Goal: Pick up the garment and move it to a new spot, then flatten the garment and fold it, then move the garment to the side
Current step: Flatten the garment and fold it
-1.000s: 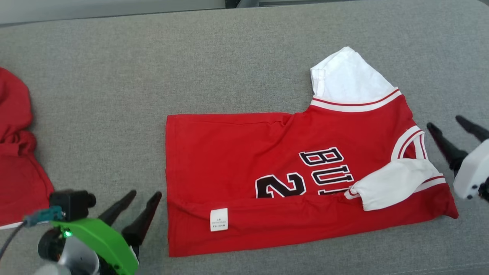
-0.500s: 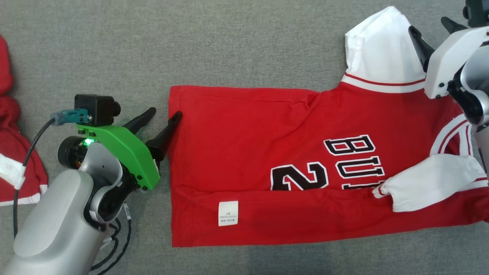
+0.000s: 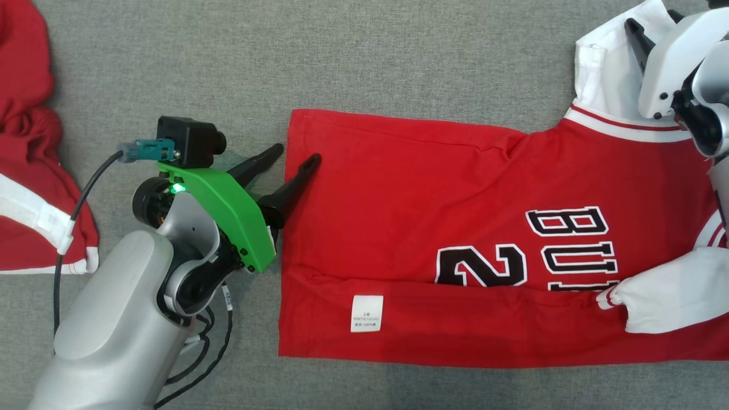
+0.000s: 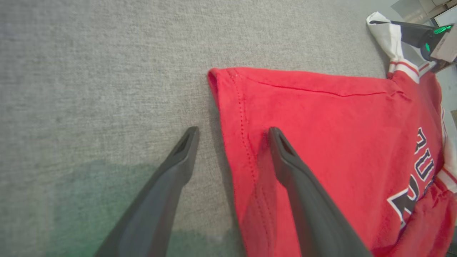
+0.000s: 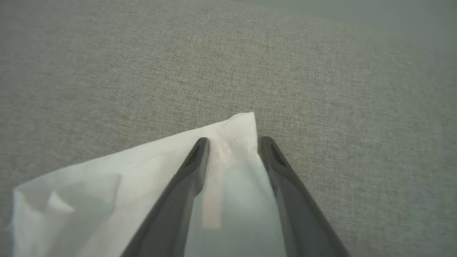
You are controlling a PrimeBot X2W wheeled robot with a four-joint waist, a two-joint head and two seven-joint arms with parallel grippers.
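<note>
The red garment (image 3: 433, 193) lies flat on the grey tabletop (image 3: 342, 57) (its number and letters face up); the left hand (image 3: 297, 154) is spread wide at the hem, one finger on the red cloth and one on the grey. The right hand (image 3: 650, 20) is spread too, with the corner of the white sleeve (image 3: 603, 80) between its fingers; another red cloth (image 3: 28, 142) sits well apart on the left.

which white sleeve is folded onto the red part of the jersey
The lower sleeve, beside the lettering in the head view; the upper sleeve lies out on the grey surface.
</note>
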